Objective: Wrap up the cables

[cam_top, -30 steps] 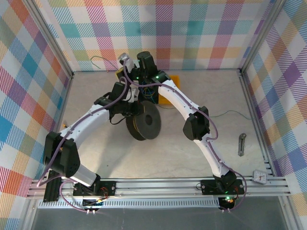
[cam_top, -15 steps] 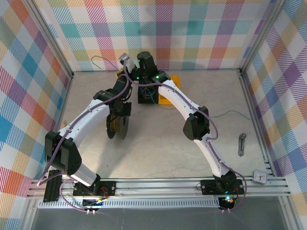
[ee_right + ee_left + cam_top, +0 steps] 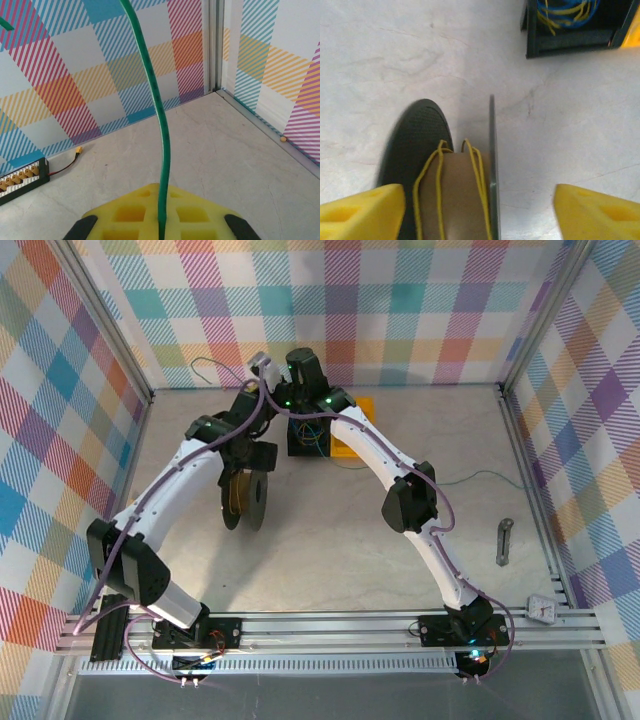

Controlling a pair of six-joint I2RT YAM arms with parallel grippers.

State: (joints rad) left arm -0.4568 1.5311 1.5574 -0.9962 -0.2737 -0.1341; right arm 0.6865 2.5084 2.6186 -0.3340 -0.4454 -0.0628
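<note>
On the left half of the tabletop, the spool with few yellow cable turns is straddled by the wide-apart left gripper, green cable clamped in the right gripper; winding judged underway, spool re-grip likely needed next.

The spool is cut by the bottom edge; beyond the spool, the black box of cables is cropped up top.

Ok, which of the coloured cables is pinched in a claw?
The green cable, running up from the shut right claw. The yellow one is looped round the spool; the blue lies in the black box.
</note>
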